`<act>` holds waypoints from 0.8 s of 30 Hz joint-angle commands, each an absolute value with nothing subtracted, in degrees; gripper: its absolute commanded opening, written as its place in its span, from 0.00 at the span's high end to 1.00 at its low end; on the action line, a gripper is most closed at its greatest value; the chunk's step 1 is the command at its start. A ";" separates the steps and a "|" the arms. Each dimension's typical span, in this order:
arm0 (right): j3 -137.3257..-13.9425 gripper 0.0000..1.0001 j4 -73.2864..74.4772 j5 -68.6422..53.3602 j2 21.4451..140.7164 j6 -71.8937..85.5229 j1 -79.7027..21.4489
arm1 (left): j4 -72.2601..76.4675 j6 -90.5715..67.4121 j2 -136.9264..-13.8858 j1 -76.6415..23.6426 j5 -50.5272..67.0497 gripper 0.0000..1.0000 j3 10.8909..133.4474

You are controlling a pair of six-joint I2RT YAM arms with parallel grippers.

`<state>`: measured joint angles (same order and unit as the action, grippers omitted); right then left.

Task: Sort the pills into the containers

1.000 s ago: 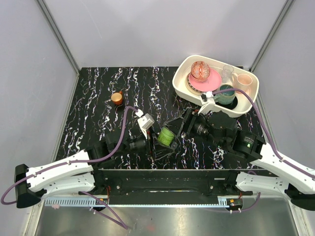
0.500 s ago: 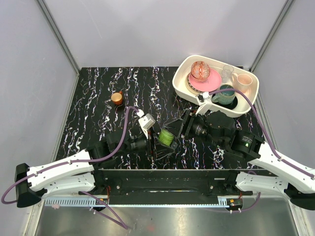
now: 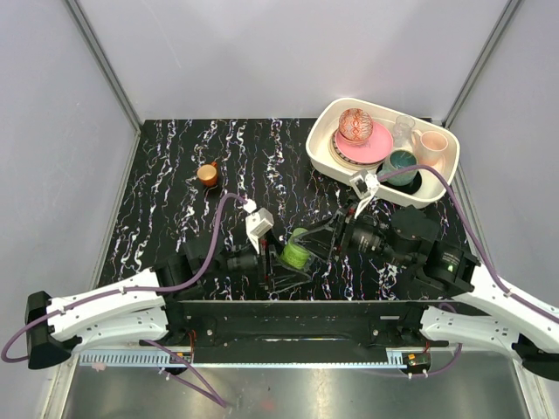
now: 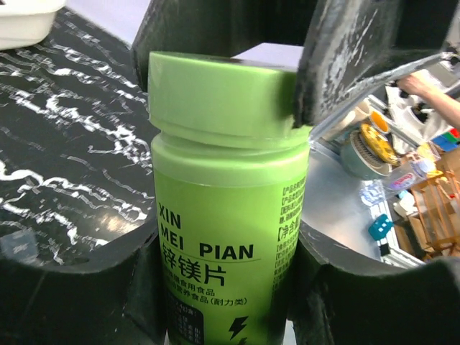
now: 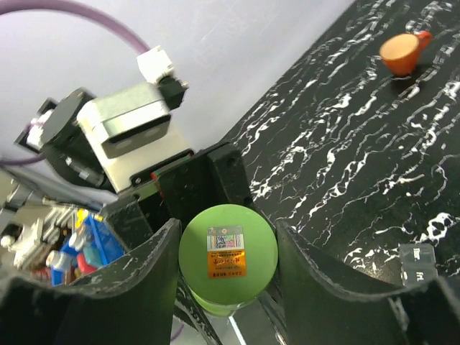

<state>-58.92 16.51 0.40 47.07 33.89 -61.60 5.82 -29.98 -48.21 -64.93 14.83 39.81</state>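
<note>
Zero pills sorted. Bottle [image 3: 297,250] sits lower centre of the top view, cap [image 5: 228,248] on. Left jaws pinch its body; right jaws clasp the cap. Pill box on the table. Opening, pouring and sorting are all left to do.

Bright, even light from above, shadows soft on the table [image 3: 175,166]. Left wrist view: green bottle [image 4: 223,237] crisp, far background soft, edges bowed.

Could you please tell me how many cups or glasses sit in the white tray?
3: a clear glass at the far edge of the white tray, a peach cup to its right, a teal mug nearer. Others may be hidden.
</note>
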 commanded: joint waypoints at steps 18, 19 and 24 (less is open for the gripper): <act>-51.33 1.00 -6.50 -33.66 39.29 23.64 -62.05 | 20.74 -33.22 -45.97 -64.25 27.59 1.00 38.85; -51.24 1.00 -6.85 -33.75 39.37 24.08 -62.05 | 20.83 -33.22 -45.97 -64.25 27.60 1.00 38.76; -51.76 0.86 -8.09 -34.02 40.16 25.22 -62.05 | 21.18 -33.22 -46.05 -64.25 27.69 1.00 38.58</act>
